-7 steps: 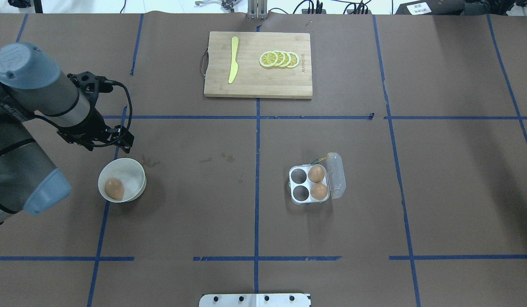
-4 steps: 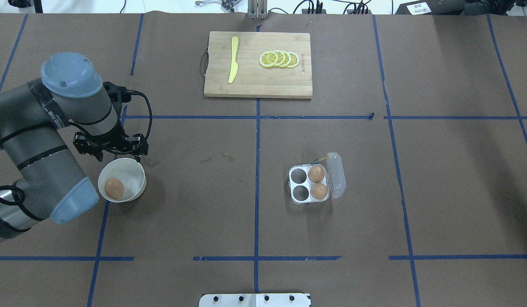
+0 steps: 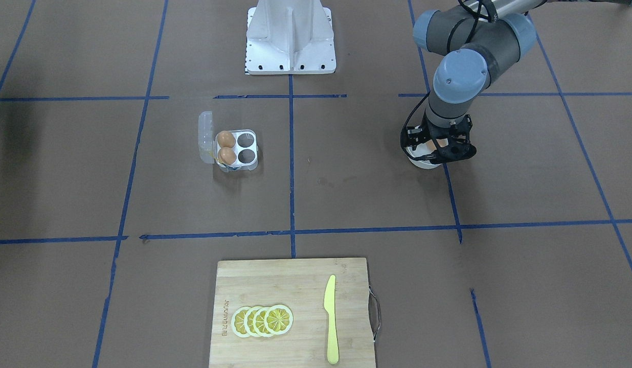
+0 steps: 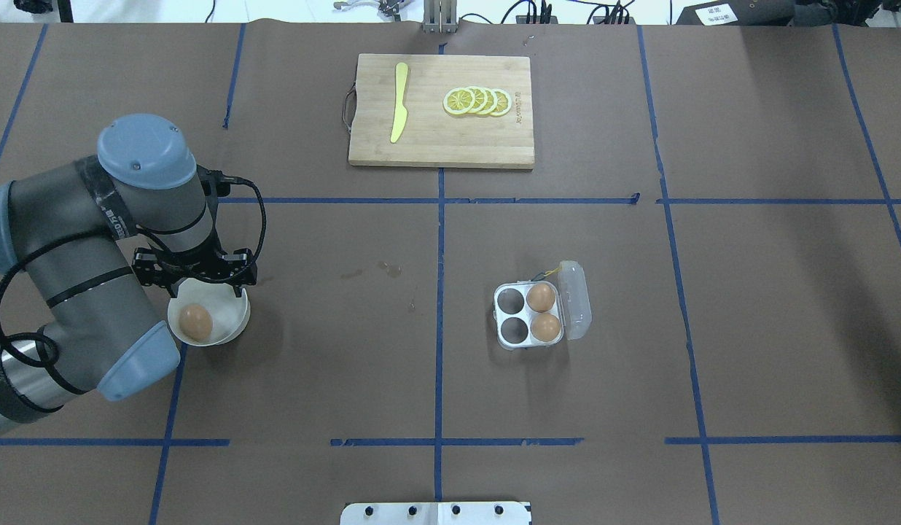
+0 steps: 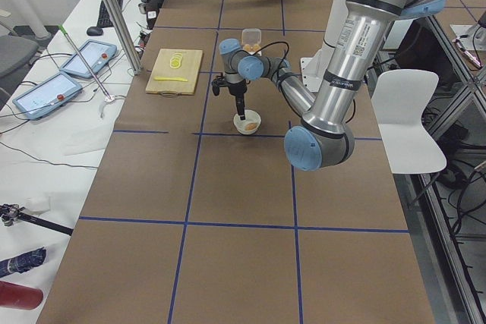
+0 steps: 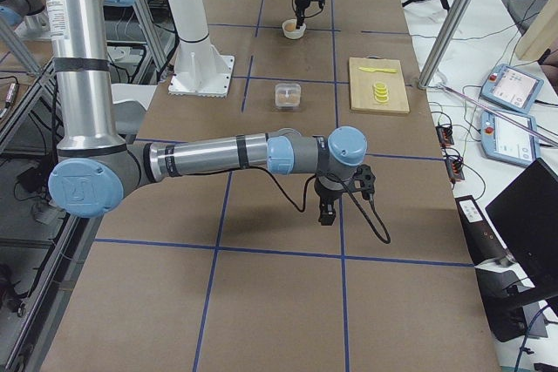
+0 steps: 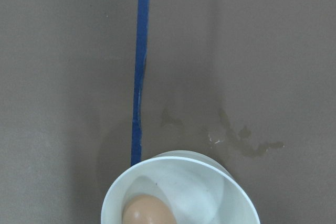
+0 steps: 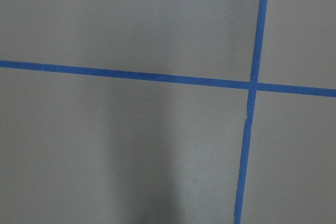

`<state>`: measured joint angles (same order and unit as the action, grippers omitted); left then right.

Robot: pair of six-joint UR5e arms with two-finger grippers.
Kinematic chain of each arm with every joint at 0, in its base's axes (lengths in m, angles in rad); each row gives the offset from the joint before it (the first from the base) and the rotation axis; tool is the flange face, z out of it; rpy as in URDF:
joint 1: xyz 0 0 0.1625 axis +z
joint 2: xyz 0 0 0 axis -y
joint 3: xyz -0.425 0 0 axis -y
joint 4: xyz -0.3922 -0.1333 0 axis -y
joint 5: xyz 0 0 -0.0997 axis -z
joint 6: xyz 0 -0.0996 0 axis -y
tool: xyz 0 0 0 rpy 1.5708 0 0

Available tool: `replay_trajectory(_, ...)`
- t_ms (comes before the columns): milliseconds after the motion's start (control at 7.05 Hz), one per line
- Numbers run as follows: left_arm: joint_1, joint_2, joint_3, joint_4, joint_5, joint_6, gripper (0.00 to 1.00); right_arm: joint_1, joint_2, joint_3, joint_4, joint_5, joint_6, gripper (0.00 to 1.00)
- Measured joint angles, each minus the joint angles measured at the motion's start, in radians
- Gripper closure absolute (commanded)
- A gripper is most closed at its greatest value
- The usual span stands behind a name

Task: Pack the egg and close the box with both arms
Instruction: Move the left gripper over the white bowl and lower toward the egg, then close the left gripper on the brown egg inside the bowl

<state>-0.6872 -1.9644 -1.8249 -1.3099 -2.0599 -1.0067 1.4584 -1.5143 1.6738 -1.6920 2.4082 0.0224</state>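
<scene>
Egg [image 4: 196,321] as target of the left gripper [image 4: 197,277]. Black open-frame tool poised over the far rim of the white bowl [image 4: 230,313], pointing down, jaws apparently spread and holding nothing. Target just on the robot's side of the tool, at the very bottom edge of the left wrist view; hence, probably, a short draw back toward the base, then a descent. Lying on its side against the bowl's left wall, long axis roughly along the table's near–far line, slightly tilted. Shell smooth, matt, orange-brown; rounded, so liable to roll on the glossy curved wall. Further out, well apart toward the robot's right, the box [image 4: 529,315]: thin clear plastic, four round cells, hinged lid [image 4: 576,300] standing open on the side away from the bowl. Two brown eggs [image 4: 541,297] in the cells by the hinge, the two cells facing the bowl vacant. Right gripper [image 6: 327,209] far off over brown paper, shown only from the side, open or closed not to be told. Beyond, wooden cutting board [image 4: 439,146] with lemon slices [image 4: 477,101] and yellow knife [image 4: 399,102]
</scene>
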Motion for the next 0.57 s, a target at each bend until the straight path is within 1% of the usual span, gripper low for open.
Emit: replay_trajectory(568,0.018,0.003,0.020,0.013,0.030,-0.004,0.14,-0.006,0.003,0.002,0.000,0.002,0.001,0.00)
